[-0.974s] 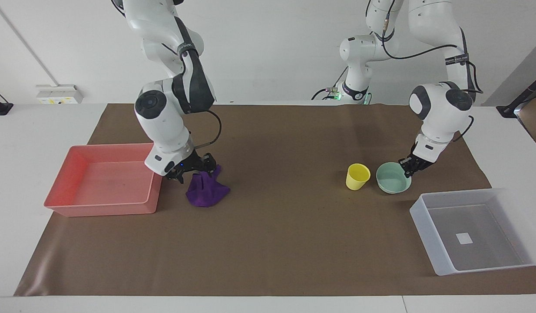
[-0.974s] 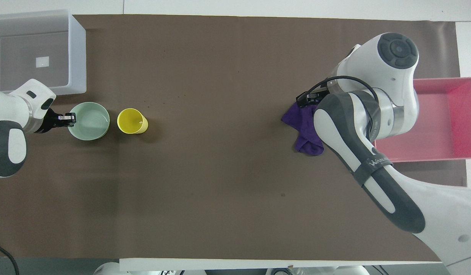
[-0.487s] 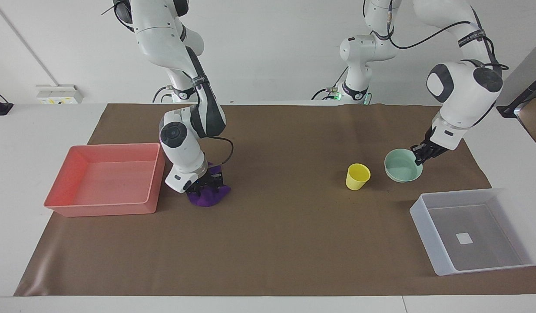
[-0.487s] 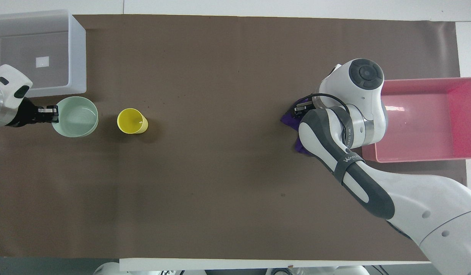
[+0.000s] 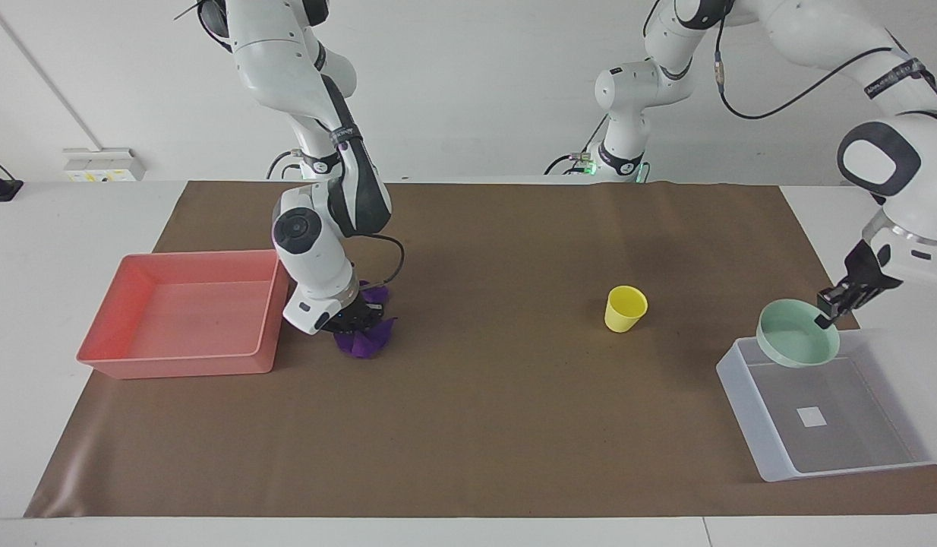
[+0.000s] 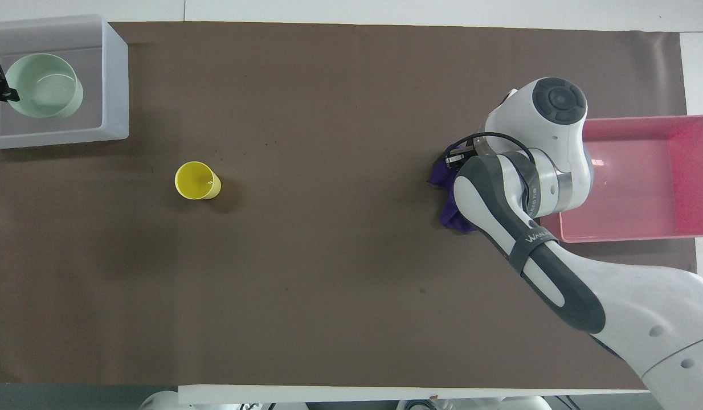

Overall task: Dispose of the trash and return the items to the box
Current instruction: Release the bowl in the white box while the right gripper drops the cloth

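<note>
Nothing is put away yet. The mint bowl (image 5: 797, 343) hangs from the left hand (image 5: 827, 313), pinched at its rim, over the box (image 5: 765, 448). The purple cloth (image 5: 362, 340) bunches on the desk under the right hand (image 5: 352, 323), clamped on it beside the pink tray (image 5: 104, 357). The yellow cup (image 5: 625, 308) stands untouched between the hands. The overhead view hides the right hand's grip; the facing view shows it.

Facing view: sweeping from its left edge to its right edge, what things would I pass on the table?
Pink tray → purple cloth under the right pincer → yellow cup → green bowl, held by the left pincer above the translucent box.
</note>
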Tool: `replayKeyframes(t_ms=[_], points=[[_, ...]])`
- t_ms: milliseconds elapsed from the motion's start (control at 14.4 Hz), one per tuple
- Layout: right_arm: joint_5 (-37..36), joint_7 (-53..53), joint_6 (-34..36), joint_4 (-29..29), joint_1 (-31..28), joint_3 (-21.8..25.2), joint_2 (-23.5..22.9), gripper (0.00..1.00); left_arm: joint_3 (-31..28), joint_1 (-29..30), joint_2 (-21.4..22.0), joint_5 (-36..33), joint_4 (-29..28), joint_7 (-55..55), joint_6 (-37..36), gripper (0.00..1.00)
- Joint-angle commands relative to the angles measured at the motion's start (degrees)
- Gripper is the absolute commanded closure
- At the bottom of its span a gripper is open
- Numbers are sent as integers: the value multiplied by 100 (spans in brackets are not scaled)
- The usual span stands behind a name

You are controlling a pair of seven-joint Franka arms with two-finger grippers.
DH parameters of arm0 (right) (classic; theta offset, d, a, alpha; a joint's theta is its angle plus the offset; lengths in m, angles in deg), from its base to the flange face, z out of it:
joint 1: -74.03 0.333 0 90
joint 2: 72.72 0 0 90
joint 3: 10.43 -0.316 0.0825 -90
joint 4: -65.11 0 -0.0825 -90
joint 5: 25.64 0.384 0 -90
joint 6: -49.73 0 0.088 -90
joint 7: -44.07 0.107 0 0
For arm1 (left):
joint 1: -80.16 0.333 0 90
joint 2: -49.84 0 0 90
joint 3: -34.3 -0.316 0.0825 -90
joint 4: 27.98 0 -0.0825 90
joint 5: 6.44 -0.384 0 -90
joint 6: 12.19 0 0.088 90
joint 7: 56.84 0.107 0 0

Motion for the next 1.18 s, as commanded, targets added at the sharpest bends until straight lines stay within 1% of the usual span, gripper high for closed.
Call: replayKeyframes(t_ms=[0,139,278,348,417,487,557,626,696,835,904,974,1043,1113], points=[[-15,50,708,206,-318,-19,549,100,14,93,-931,7,668,-14,494,100],[-24,24,955,259,-591,-19,804,100,14,136,-1230,-3,650,-6,882,100],[-119,-2,1254,364,-845,-2,980,100,14,145,-1302,6,642,-6,1146,100],[-242,-72,1421,452,-1056,-10,999,100,14,145,-1302,6,502,-6,1435,96],[-304,-395,1562,539,-1293,-19,1025,100,14,145,-1276,6,205,3,1812,52],[-314,-859,1624,558,-1573,-19,1025,100,5,145,-1267,-2,141,3,1920,13],[-314,-1168,1633,541,-1837,-28,1025,100,5,136,-1223,-3,193,-23,1756,6],[-314,-1241,1633,488,-2023,-28,1042,100,-56,58,-1179,-81,272,-41,1406,0],[-314,-1311,1633,435,-2199,-28,1077,100,-91,5,-1048,-221,377,-41,1080,0],[-322,-1583,1555,234,-2437,-19,1130,100,-74,-74,-496,-459,370,-41,474,0],[-322,-1793,1519,154,-2594,-19,1131,100,-74,-240,-224,-468,326,-41,44,0],[-322,-1961,1406,67,-2726,-19,1104,100,-74,-442,-47,-477,316,-41,-404,0],[-331,-2093,1144,-221,-2832,-19,1130,99,-83,-679,190,-486,221,-49,-1035,0],[-331,-2112,819,-538,-2859,-19,1148,98,-83,-890,462,-495,-33,-49,-1511,0]])
